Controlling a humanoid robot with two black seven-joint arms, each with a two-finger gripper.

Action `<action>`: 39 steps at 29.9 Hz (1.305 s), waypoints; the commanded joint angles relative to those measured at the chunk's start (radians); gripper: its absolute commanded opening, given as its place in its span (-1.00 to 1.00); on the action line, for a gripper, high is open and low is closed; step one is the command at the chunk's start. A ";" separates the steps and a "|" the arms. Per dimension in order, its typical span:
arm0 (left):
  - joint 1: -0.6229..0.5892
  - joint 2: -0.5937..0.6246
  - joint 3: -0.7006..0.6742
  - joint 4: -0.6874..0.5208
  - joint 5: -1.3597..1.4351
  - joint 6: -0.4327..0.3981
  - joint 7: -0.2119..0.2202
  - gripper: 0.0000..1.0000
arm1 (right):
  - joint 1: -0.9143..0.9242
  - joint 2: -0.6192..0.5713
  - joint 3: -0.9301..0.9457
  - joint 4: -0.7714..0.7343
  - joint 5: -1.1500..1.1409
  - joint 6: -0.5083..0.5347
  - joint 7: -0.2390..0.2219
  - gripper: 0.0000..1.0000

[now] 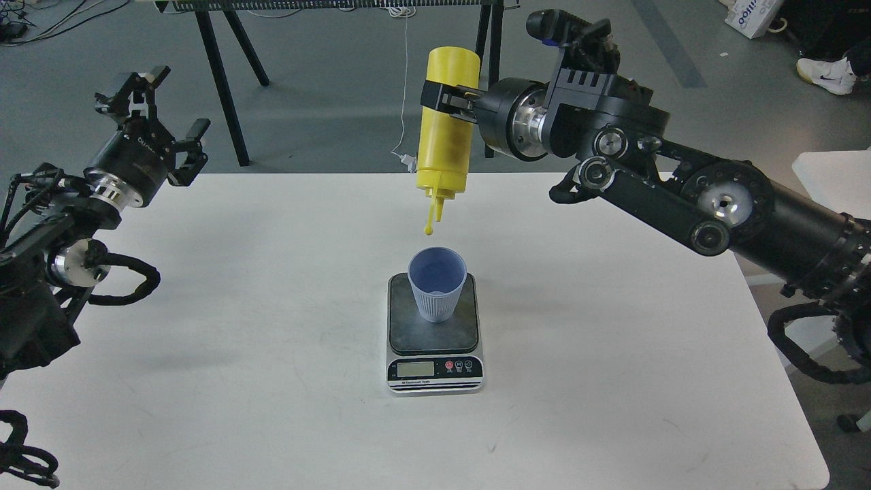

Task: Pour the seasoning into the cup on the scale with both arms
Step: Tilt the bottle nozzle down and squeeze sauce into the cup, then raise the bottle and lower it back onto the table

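Note:
My right gripper (442,99) is shut on the yellow seasoning bottle (446,139) and holds it upside down, nozzle pointing down, with its small cap dangling just above and slightly behind the light-blue cup (436,283). The cup stands upright on the dark plate of the scale (433,344), which sits at the middle of the white table (204,327). My left gripper (153,112) is open and empty, raised over the table's far left corner, far from the cup.
Black table legs (493,75) and a white cable (405,82) stand on the grey floor behind the table. My right arm (680,190) stretches across the table's back right. A person's white shoe (827,71) is at the far right.

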 commanded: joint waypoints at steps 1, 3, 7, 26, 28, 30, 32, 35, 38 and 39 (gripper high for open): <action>0.007 0.001 0.000 -0.001 -0.015 0.000 0.000 0.87 | -0.017 0.000 -0.014 0.001 -0.030 -0.003 0.000 -0.96; 0.007 0.001 -0.002 -0.001 -0.015 0.000 0.000 0.87 | -0.025 0.000 -0.016 0.001 -0.033 -0.003 0.000 -0.96; 0.006 -0.001 -0.014 -0.001 -0.015 0.000 0.000 0.88 | -0.046 0.008 -0.016 0.000 -0.033 -0.008 0.000 -0.96; 0.009 -0.001 -0.011 -0.001 -0.015 0.000 0.000 0.89 | -0.099 0.023 -0.016 0.001 -0.046 -0.094 0.000 -0.96; 0.009 -0.001 -0.011 -0.001 -0.015 0.000 0.000 0.89 | -0.099 0.023 -0.016 0.001 -0.046 -0.099 0.000 -0.96; 0.009 0.001 -0.009 -0.001 -0.015 0.000 0.000 0.89 | -0.105 0.027 -0.008 -0.002 -0.040 -0.111 0.000 -0.96; 0.009 0.002 -0.008 -0.001 -0.015 0.000 0.000 0.89 | -0.111 0.045 0.012 -0.009 -0.027 -0.132 0.000 -0.96; 0.009 0.010 -0.002 -0.001 -0.012 0.000 0.000 0.89 | -0.115 0.062 0.122 -0.038 0.054 -0.151 0.000 -0.96; 0.021 0.062 0.003 -0.001 -0.004 0.000 0.000 0.89 | -0.114 0.065 0.289 -0.066 0.225 -0.155 0.000 -0.96; 0.027 0.079 0.005 -0.001 -0.003 0.000 0.000 0.89 | -0.111 0.066 0.349 -0.072 0.282 -0.155 0.000 -0.96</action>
